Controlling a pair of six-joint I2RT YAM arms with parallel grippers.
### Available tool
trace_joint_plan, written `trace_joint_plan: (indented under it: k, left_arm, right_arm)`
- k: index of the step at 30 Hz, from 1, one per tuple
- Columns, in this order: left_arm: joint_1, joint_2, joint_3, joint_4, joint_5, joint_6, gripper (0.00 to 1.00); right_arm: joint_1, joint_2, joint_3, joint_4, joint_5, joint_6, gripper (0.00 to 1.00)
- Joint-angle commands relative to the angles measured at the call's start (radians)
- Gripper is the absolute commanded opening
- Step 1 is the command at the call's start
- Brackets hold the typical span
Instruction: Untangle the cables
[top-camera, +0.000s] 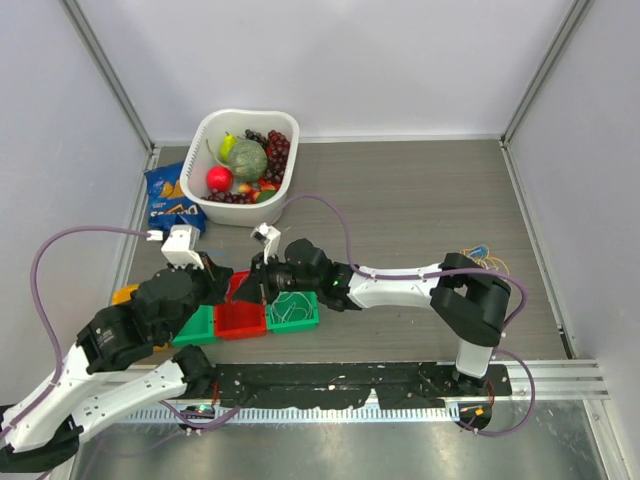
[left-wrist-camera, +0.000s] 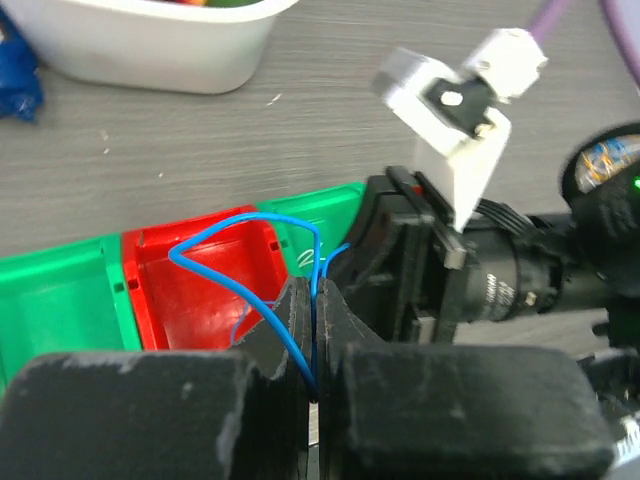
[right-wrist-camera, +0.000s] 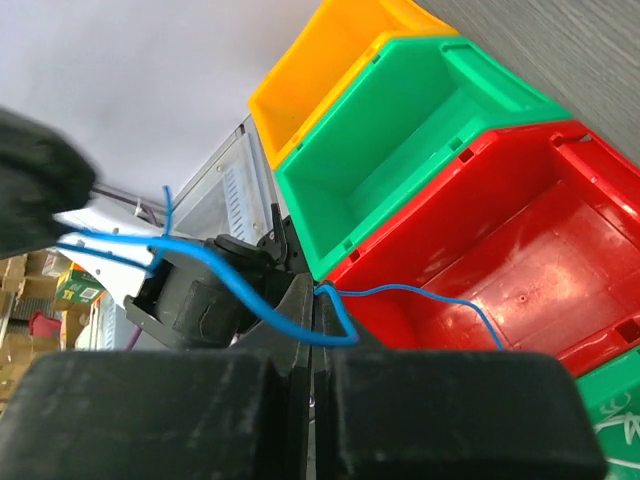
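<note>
Tips of the left tool (left-wrist-camera: 313, 295) are clenched on a blue cable (right-wrist-camera: 335, 338). The strand rises from that pinch, loops out ahead of the tool and bends back down toward it. The right tool (right-wrist-camera: 315, 300) faces the left one nearly tip to tip and is closed on the same cable. From its tips one length runs across to the left tool, and another trails away over the red bin (right-wrist-camera: 520, 270) just under and ahead of it.

Past the red bin, seen from the right tool, sit a green bin (right-wrist-camera: 400, 150) and then a yellow bin (right-wrist-camera: 320, 70), all three touching in a row. On the right tool's other side, a second green bin (top-camera: 293, 312) holds white cables (top-camera: 288, 306).

Far behind the right tool, by its arm's elbow, a small tangle of yellow-orange and blue cables (top-camera: 482, 255) lies on the tabletop (top-camera: 420, 200). Well ahead of both tools stands a white tub (top-camera: 215, 208) of fruit, with a blue snack bag (top-camera: 165, 195) beside it.
</note>
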Motion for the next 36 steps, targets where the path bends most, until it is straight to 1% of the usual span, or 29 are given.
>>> trace_joint_plan:
  k: [1, 3, 6, 7, 8, 9, 10, 11, 12, 14, 15, 16, 19, 22, 24, 28, 31, 32, 33, 34, 35, 36]
  left_arm:
    - [0.002, 0.008, -0.054, -0.058, -0.142, -0.212, 0.00]
    - [0.002, 0.034, -0.076, -0.083, -0.150, -0.266, 0.00]
    - [0.002, 0.084, -0.088, -0.139, -0.188, -0.359, 0.00]
    - [0.002, 0.106, -0.091, -0.159, -0.205, -0.402, 0.00]
    - [0.002, 0.118, -0.093, -0.181, -0.220, -0.436, 0.00]
    - [0.002, 0.131, -0.091, -0.195, -0.236, -0.465, 0.00]
    - [0.002, 0.141, -0.087, -0.211, -0.251, -0.490, 0.00]
    - [0.002, 0.152, -0.085, -0.218, -0.259, -0.502, 0.00]
    - [0.002, 0.161, -0.088, -0.209, -0.257, -0.505, 0.00]
    - [0.002, 0.180, -0.104, -0.181, -0.241, -0.505, 0.00]
    - [0.002, 0.189, -0.116, -0.166, -0.230, -0.507, 0.00]
    - [0.002, 0.198, -0.127, -0.158, -0.221, -0.515, 0.00]
    - [0.006, 0.223, -0.165, -0.158, -0.208, -0.577, 0.00]
    - [0.016, 0.247, -0.200, -0.169, -0.199, -0.643, 0.00]
    - [0.030, 0.266, -0.216, -0.173, -0.187, -0.679, 0.00]
    - [0.084, 0.328, -0.249, -0.166, -0.158, -0.717, 0.00]
    - [0.121, 0.382, -0.262, -0.152, -0.133, -0.726, 0.00]
    - [0.124, 0.397, -0.259, -0.150, -0.128, -0.726, 0.06]
    - [0.124, 0.402, -0.251, -0.149, -0.124, -0.725, 0.16]
    - [0.124, 0.404, -0.249, -0.144, -0.116, -0.723, 0.33]
    - [0.124, 0.398, -0.246, -0.139, -0.107, -0.716, 0.46]
    - [0.124, 0.388, -0.242, -0.139, -0.098, -0.713, 0.55]
  right_arm:
    - [0.004, -0.014, -0.015, 0.076, -0.015, 0.039, 0.01]
    - [0.010, -0.006, -0.041, 0.072, -0.020, 0.055, 0.01]
    - [0.017, -0.003, -0.045, 0.001, -0.018, 0.050, 0.03]
    - [0.020, -0.006, -0.045, -0.035, -0.015, 0.042, 0.08]
    - [0.018, -0.018, -0.045, -0.052, -0.008, 0.030, 0.10]
    - [0.018, -0.029, -0.048, -0.100, 0.008, 0.024, 0.19]
    - [0.018, -0.053, -0.053, -0.120, 0.018, 0.010, 0.31]
    - [0.020, -0.066, -0.067, -0.147, 0.028, 0.006, 0.35]
    - [0.020, -0.095, -0.074, -0.167, 0.028, -0.011, 0.43]
    - [0.020, -0.149, -0.113, -0.174, 0.009, -0.031, 0.50]
    - [0.018, -0.194, -0.137, -0.180, 0.017, -0.037, 0.53]
    - [0.018, -0.217, -0.154, -0.201, 0.028, -0.050, 0.58]
    - [0.018, -0.343, -0.199, -0.270, 0.112, -0.092, 0.62]
    - [0.014, -0.451, -0.223, -0.363, 0.193, -0.128, 0.64]
    - [-0.003, -0.529, -0.251, -0.397, 0.264, -0.136, 0.65]
    - [-0.048, -0.665, -0.301, -0.433, 0.304, -0.146, 0.65]
    - [-0.092, -0.707, -0.321, -0.439, 0.301, -0.145, 0.65]
    - [-0.098, -0.721, -0.331, -0.439, 0.301, -0.145, 0.65]
    - [-0.109, -0.725, -0.334, -0.441, 0.301, -0.143, 0.64]
    - [-0.111, -0.730, -0.338, -0.442, 0.301, -0.142, 0.64]
    - [-0.115, -0.735, -0.341, -0.445, 0.301, -0.143, 0.64]
    - [-0.115, -0.738, -0.346, -0.448, 0.302, -0.145, 0.64]
